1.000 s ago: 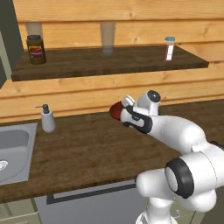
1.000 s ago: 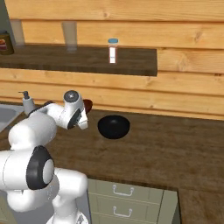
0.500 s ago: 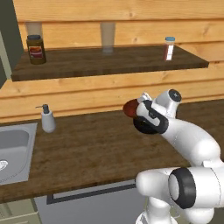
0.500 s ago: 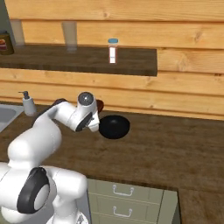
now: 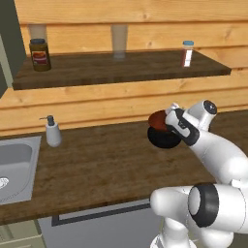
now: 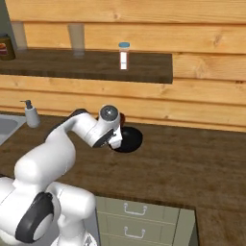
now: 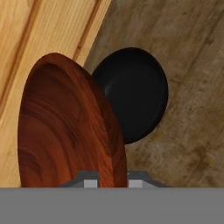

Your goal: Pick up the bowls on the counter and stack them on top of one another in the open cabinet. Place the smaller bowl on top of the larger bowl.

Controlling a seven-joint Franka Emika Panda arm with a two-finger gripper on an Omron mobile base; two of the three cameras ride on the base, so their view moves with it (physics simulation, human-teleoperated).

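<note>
A wood-panelled kitchen wall is seen behind a dark wood-grain surface [image 5: 97,164], with a wall shelf [image 5: 121,68] above carrying a jar [image 5: 39,54], a glass [image 5: 119,41] and a small bottle [image 5: 187,53]; a soap dispenser [image 5: 52,131] stands near the sink [image 5: 14,162]. The smaller bowl [image 7: 65,127] is held off the surface, clamped on its rim by the end effector [image 5: 170,121], whose fingers are closed to the thickness of the bowl wall. It is tilted on edge and carried just above the larger bowl [image 7: 133,94], which rests on the surface near the wall. In the hand view the black bowl is seen partly behind the red-brown one. The step in hand is judged to be the transport of the small bowl. The grip should be kept firm, since a rim hold on a glossy, tilted bowl could slip, and the bowl should be levelled before any release. The cabinet can be seen below the countertop.
</note>
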